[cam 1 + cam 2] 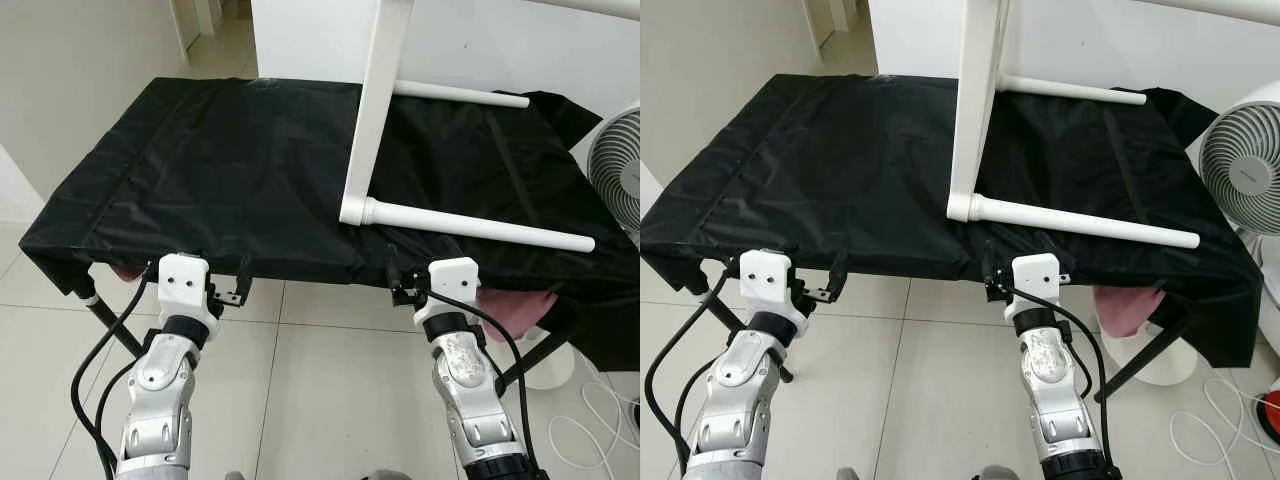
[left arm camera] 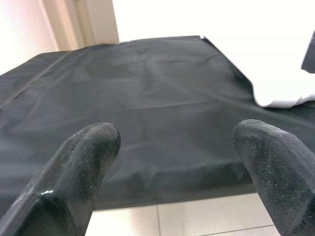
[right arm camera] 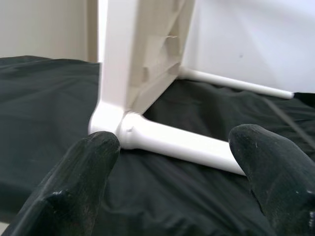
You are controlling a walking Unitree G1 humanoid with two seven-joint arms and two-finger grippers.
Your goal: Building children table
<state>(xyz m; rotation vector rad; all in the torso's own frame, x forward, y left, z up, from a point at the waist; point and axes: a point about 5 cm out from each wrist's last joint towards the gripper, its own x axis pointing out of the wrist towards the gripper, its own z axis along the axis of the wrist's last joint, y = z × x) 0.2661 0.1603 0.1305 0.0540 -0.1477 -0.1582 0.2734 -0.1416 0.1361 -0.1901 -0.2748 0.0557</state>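
A white children's table (image 1: 372, 110) stands on its side on a work table draped in black cloth (image 1: 200, 170). Two round white legs point right: a near leg (image 1: 480, 228) lies on the cloth and a far leg (image 1: 460, 95) sits behind it. My left gripper (image 2: 177, 162) is open and empty at the cloth's front edge, left of the white table. My right gripper (image 3: 174, 167) is also open and empty, just before the front edge. It faces the corner (image 3: 110, 120) where the near leg joins the tabletop, a short way off.
A white fan (image 1: 615, 165) stands at the right end of the work table. Something pink (image 1: 515, 305) shows under the cloth's front right hem. A white cable (image 1: 600, 410) lies on the tiled floor. A doorway (image 1: 215, 35) opens at the back left.
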